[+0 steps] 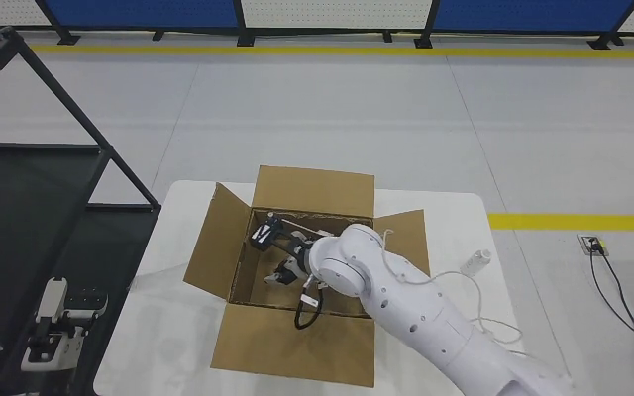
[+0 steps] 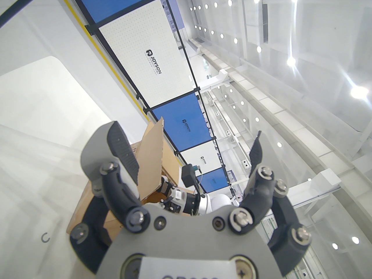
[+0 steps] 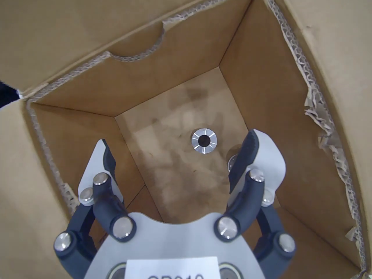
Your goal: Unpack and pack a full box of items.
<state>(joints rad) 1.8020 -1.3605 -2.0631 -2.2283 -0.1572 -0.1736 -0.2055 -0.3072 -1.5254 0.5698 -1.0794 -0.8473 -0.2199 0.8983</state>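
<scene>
1. The left gripper (image 2: 186,130) sits nearest the robot, off the side of the bench (image 1: 178,297). It is released and holds nothing, and it points up towards the ceiling. This is probably a parked pose that leaves the box mouth free for the other arm.
2. The right gripper (image 3: 178,141) hangs inside the cardboard box (image 1: 297,342), aimed at a slant at its floor. It is spread wide and grasps nothing. That suits a drop onto a small part standing below.
3. A short metal ring (image 3: 204,141) stands on end on the box floor below it, bore upward. It lies closer to one finger than to the other, so the gripper likely needs a small sideways shift before closing.
4. A second round piece (image 3: 232,160) lies just beside the ring, mostly hidden behind a finger (image 3: 250,149). What it is cannot be told.
5. All four flaps are folded outward, which keeps the opening clear for the arm.
6. A small white bottle (image 1: 479,261) stands on the bench beside the box, apart from it. Unpacking looks close to finished.
</scene>
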